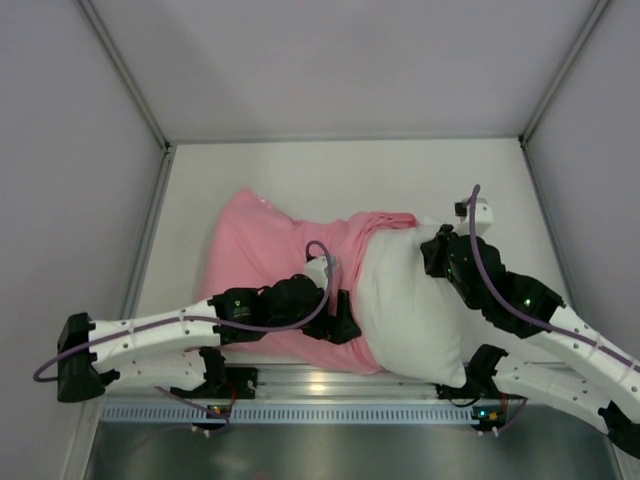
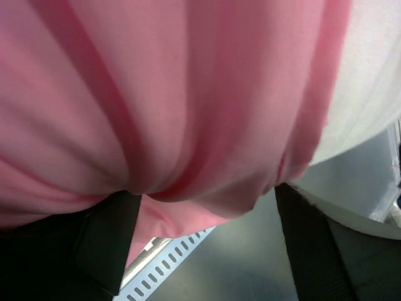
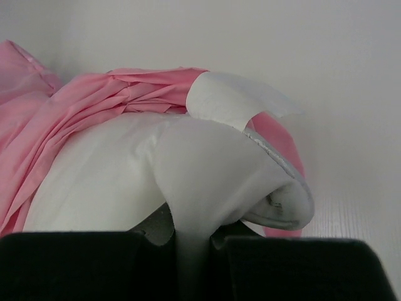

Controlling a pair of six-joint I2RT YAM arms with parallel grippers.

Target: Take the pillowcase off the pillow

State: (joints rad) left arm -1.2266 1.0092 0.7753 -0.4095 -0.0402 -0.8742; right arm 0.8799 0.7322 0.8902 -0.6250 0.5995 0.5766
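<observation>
- The pillow [image 1: 405, 300] lies across the table [image 1: 300, 170], close to its near edge. Its right half is bare white. Its left half sits inside the pink pillowcase [image 1: 260, 250], which is gathered in folds around the pillow's middle.
- My right gripper [image 3: 191, 235] is clamped on a pinch of white pillow fabric at the far right corner. That is my anchor.
- My left gripper [image 1: 343, 322] stands wide at the near side of the gathered pink hem. The cloth sags between my fingers [image 2: 106, 244], but nothing is gripped.
- As I judge it, the step in hand is to take hold of that hem and draw it leftward, off the pillow.
- To do it well, I should push in deep enough to catch several pink folds and none of the white beneath.
- The pull should run low and along the pillow's length, directly away from my right gripper.
- My right must hold firm, or the pillow will simply slide along with its cover.
- A shallow bite on this loose cloth looks likely to slip out.
</observation>
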